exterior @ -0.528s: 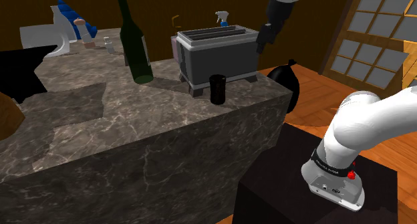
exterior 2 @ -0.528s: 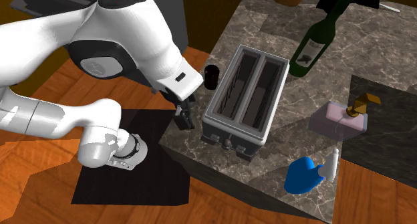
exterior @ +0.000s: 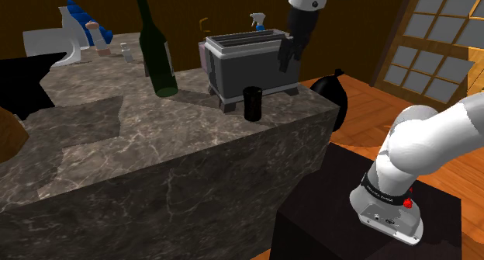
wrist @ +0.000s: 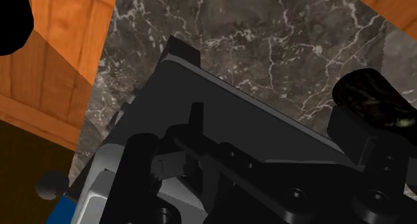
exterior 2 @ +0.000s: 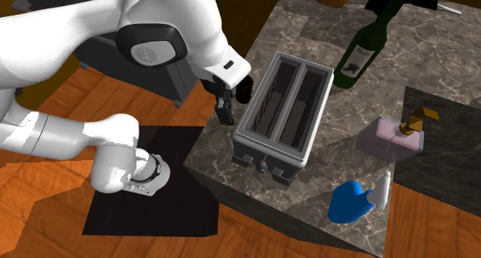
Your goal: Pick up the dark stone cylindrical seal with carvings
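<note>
1 dark seal (exterior: 253,103) nr toaster (exterior: 248,64), outside jaws; jaws wide apart, empty, beside toaster.

- A grey two-slot toaster (exterior: 252,60) is set on the dark marble counter (exterior: 116,142).
- A dark green bottle (exterior: 157,53) is seen standing near the toaster, on the shoulder view's left.
- A pink soap dispenser (exterior 2: 389,135) and a blue spray bottle (exterior 2: 351,201) are placed to the second exterior view's right of the toaster.
</note>
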`<state>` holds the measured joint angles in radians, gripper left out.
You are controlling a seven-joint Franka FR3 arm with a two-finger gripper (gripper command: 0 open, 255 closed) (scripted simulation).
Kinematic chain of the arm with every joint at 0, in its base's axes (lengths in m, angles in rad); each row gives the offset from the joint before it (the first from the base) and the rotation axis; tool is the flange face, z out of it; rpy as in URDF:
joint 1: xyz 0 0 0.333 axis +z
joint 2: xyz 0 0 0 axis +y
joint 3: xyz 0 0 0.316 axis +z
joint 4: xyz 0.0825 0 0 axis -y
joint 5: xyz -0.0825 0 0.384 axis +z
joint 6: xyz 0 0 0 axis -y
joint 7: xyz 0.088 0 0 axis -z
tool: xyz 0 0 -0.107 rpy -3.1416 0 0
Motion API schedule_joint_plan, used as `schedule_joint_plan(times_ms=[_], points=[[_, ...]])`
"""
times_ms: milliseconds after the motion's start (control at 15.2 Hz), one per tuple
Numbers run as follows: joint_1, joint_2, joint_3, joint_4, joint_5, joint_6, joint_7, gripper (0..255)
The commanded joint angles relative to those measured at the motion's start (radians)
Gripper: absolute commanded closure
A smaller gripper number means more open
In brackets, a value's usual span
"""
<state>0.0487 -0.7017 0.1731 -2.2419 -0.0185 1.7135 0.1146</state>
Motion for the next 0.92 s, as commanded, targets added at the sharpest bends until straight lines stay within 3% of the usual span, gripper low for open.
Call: schedule_joint_plan(times_ms=[0, 594, 858], points=[[0.010, 0.061, 0.036, 0.035, 0.021, 0.007, 0.035, 0], [0.048, 0.296, 0.177, 0.199, 0.079, 0.008, 0.173, 0], [0.051, 0.290, 0.180, 0.140, 0.082, 0.061, 0.175, 0]])
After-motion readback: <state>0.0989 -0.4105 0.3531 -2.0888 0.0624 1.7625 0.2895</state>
